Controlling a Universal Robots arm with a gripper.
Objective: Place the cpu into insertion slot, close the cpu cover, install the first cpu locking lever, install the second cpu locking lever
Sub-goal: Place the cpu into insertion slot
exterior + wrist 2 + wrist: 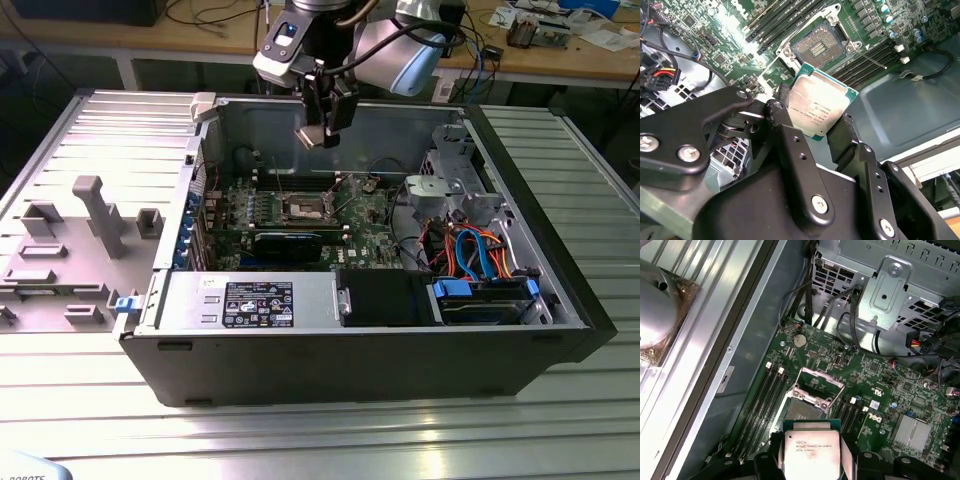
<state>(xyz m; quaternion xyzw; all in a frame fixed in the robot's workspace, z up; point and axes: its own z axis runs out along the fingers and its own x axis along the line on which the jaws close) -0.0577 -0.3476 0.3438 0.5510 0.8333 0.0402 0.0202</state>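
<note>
Gripper [816, 114] clamps the cpu [822, 97] by two opposite edges — silver top upward — well above the open insertion slot [817, 47].

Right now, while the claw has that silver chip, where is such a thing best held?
By two opposite thin edges, approached from the flat metal top side. The cpu is a thin square, and the gripper pinches it so, jaws on its sides, held clear of the insertion slot.
</note>
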